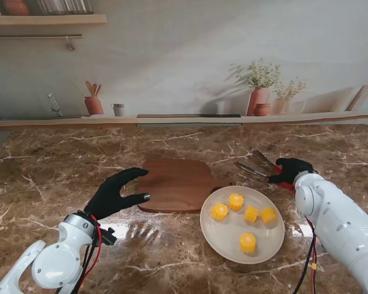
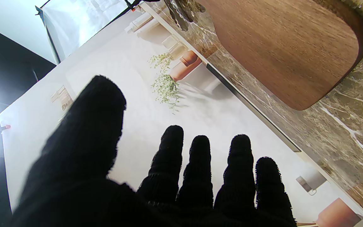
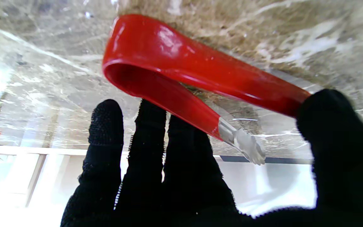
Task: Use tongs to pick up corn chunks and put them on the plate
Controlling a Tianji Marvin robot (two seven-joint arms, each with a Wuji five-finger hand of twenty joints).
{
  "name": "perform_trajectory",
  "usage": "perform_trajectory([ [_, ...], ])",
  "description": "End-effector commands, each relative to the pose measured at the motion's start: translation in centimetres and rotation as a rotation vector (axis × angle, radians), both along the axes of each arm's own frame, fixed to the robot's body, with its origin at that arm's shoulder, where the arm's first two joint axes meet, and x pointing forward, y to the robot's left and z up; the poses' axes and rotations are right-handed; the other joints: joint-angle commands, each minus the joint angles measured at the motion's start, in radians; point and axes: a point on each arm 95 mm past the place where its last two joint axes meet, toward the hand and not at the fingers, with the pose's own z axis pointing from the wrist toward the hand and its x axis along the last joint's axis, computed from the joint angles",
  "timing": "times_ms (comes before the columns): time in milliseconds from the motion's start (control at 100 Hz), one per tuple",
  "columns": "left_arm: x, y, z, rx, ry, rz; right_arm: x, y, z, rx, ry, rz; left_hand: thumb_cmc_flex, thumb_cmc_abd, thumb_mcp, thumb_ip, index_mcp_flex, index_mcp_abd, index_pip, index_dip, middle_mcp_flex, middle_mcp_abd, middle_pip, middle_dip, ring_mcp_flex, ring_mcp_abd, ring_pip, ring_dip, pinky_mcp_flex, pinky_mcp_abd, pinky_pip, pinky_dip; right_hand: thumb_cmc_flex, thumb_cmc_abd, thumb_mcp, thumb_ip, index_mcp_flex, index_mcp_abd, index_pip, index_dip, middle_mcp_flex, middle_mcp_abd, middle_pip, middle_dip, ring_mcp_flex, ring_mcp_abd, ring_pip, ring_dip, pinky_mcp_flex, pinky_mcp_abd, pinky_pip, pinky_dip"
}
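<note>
On brown marbled table (image 1: 61, 165), right of plate: red-handled metal tongs (image 1: 265, 168), glossy looped handle (image 3: 156, 60) between thumb and fingers (image 3: 146, 126) of black-gloved right hand (image 1: 289, 169), releasing it. Five yellow ribbed corn chunks (image 1: 235, 201) on round cream plate (image 1: 216, 233). Black-gloved left hand (image 1: 113, 195) spread, holding nothing, beside rounded wooden cutting board (image 1: 175, 184).
</note>
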Motion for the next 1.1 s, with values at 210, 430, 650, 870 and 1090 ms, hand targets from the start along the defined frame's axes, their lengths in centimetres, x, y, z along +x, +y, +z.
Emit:
perform_trajectory([
  [210, -0.1, -0.1, -0.3, 0.001, 0.003, -0.002, -1.5, -0.2, -1.7, 0.038, 0.064, -0.022, 0.003, 0.017, -0.02, 0.026, -0.005, -0.015, -0.018, 0.009, -0.031, -0.038, -0.019, -0.003, -0.045, -0.055, -0.03, -0.013, -0.019, -0.038, -0.036, 0.016, -0.145, -0.037, 0.039, 0.027, -0.058, 0.016, -0.048, 0.029, -0.094, 0.052, -0.215, -0.141, -0.106, 0.046, -0.176, -0.118, -0.08, 0.022, -0.148, -0.027],
  [430, 0.0, -0.1, -0.3, -0.001, -0.001, -0.004, -2.2, 0.5, 0.9, 0.084, -0.035, -0.004, 0.003, 0.018, -0.02, 0.025, -0.006, -0.015, -0.018, 0.009, -0.031, -0.039, -0.019, -0.003, -0.046, -0.056, -0.03, -0.014, -0.018, -0.032, -0.033, 0.019, -0.181, -0.013, 0.072, 0.021, -0.048, -0.001, -0.057, 0.036, -0.089, 0.045, -0.236, -0.161, -0.108, 0.041, -0.212, -0.148, -0.076, 0.007, -0.199, -0.044],
  [650, 0.2, -0.4, -0.4, -0.01, -0.013, -0.006, -4.1, 2.5, 4.2, 0.15, -0.171, 0.062, 0.001, 0.02, -0.024, 0.025, -0.007, -0.014, -0.019, 0.009, -0.033, -0.04, -0.019, -0.003, -0.046, -0.056, -0.03, -0.014, -0.019, -0.027, -0.027, 0.022, -0.193, 0.01, 0.066, 0.023, -0.032, -0.018, -0.071, 0.033, -0.077, 0.039, -0.272, -0.184, -0.122, 0.047, -0.269, -0.188, -0.1, 0.013, -0.275, -0.106],
  [870, 0.3, -0.6, -0.4, -0.013, -0.023, -0.004, -6.8, 5.2, 6.2, 0.217, -0.25, 0.16, 0.0, 0.019, -0.029, 0.025, -0.013, -0.014, -0.021, 0.008, -0.049, -0.045, -0.025, -0.005, -0.054, -0.058, -0.034, -0.016, -0.019, -0.019, -0.024, 0.023, -0.21, 0.029, 0.069, 0.027, -0.023, -0.031, -0.087, 0.031, -0.074, 0.041, -0.338, -0.227, -0.147, 0.051, -0.355, -0.257, -0.134, 0.013, -0.371, -0.183],
  [1090, 0.3, -0.9, -0.5, -0.011, -0.049, 0.007, -9.7, 8.4, 6.6, 0.34, -0.314, 0.285, -0.005, 0.019, -0.03, 0.027, -0.012, -0.015, -0.021, 0.008, -0.076, -0.049, -0.035, -0.013, -0.069, -0.063, -0.044, -0.022, -0.018, -0.014, -0.021, 0.021, -0.233, 0.043, 0.081, 0.036, 0.004, -0.046, -0.093, 0.024, -0.047, 0.044, -0.399, -0.305, -0.171, 0.026, -0.419, -0.339, -0.143, -0.016, -0.45, -0.261],
])
